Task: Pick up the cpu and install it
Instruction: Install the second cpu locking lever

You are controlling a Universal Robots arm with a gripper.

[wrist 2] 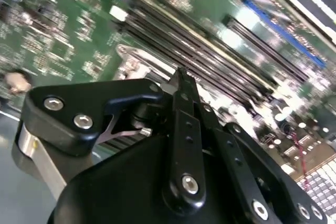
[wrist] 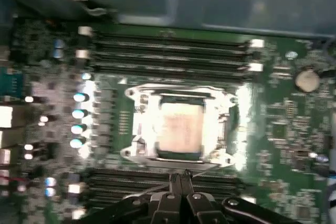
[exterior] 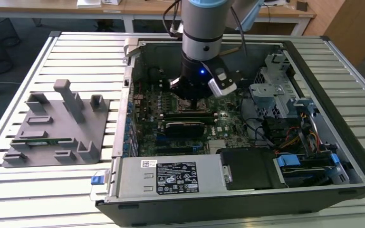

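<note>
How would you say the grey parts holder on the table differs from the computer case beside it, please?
The grey parts holder is a flat slab with upright blocks, while the computer case is a deep open box. The holder is plain grey; the case is dark and shows a green circuit board. The gripper is inside the case, away from the holder. Both rest on the slatted table.

Black and white printed labels [exterior: 176, 176] sit on the grey power supply housing [exterior: 131, 183] in the exterior view, their print too small to read.

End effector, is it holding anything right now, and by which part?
Nothing held: the end effector is shut and empty beside the cpu in the socket.
</note>
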